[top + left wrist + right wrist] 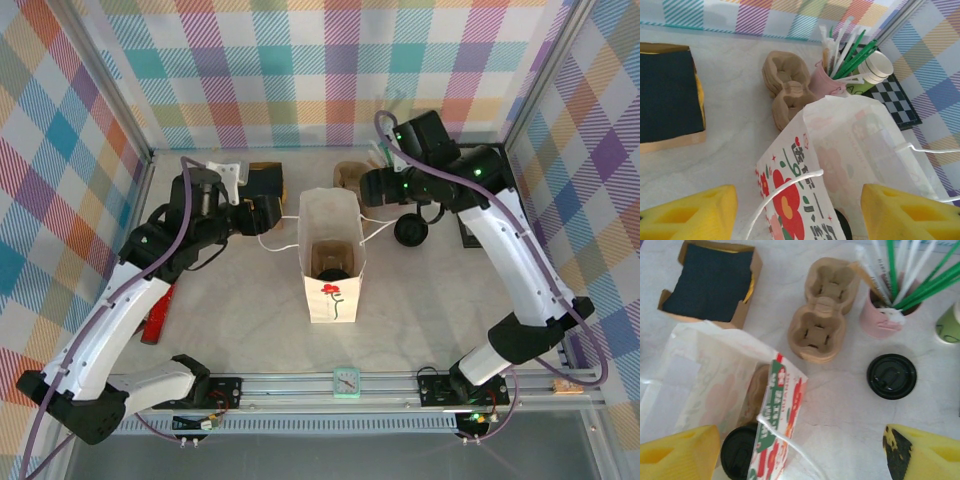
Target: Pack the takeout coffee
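The takeout coffee (738, 454) sits inside the paper bag (331, 300), black lid up. The right gripper (800, 455) is wide open and empty, and the cup is close by one yellow finger (680, 455). The left gripper (800, 215) faces the bag, open and empty too.

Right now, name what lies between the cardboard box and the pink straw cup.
A brown pulp cup carrier sits between the cardboard box and the pink straw cup, seen in the right wrist view.
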Available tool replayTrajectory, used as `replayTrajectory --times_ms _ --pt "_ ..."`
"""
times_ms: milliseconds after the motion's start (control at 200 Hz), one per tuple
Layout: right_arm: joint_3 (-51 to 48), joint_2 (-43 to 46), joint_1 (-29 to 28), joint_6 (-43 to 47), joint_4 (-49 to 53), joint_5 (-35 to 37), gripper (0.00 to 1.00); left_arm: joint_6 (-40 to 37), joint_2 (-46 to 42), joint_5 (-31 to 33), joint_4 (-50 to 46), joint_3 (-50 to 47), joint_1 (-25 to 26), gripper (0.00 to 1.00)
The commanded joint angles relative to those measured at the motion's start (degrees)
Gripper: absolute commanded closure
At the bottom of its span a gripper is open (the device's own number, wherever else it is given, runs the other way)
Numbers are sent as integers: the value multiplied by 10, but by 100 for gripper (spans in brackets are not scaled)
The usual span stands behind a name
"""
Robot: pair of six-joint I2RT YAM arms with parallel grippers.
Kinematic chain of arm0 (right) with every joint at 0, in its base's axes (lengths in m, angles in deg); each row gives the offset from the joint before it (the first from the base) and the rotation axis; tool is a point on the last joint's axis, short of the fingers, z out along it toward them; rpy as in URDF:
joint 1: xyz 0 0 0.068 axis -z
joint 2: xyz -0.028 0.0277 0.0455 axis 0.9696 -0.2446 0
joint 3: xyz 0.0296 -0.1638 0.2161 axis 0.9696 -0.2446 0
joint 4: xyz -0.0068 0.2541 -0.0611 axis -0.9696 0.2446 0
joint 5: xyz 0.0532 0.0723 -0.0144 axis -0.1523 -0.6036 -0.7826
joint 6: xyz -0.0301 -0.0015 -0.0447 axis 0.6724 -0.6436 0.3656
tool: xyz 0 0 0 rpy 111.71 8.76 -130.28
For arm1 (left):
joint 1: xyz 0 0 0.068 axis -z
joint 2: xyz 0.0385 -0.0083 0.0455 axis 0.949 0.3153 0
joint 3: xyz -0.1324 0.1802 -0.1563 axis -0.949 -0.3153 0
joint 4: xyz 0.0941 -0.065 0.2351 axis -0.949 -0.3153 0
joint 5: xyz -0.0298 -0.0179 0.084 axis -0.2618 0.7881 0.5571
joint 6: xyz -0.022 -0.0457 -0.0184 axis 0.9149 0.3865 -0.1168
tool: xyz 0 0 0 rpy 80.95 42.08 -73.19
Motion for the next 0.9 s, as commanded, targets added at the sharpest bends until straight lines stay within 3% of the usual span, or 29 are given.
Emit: replayTrajectory --times_ms 0,220,460,895 --pt "5 11 30 8 8 14 16 2 0 25 10 -3 -10 34" --pt "-29 13 114 -5 -14 -10 13 25 9 18 25 -17 -46 33" --pt "-50 -12 180 -8 -48 -66 13 84 28 -64 57 -56 -141 33" --pt "6 -131 207 54 -104 -103 12 85 12 -74 66 -107 -152 33"
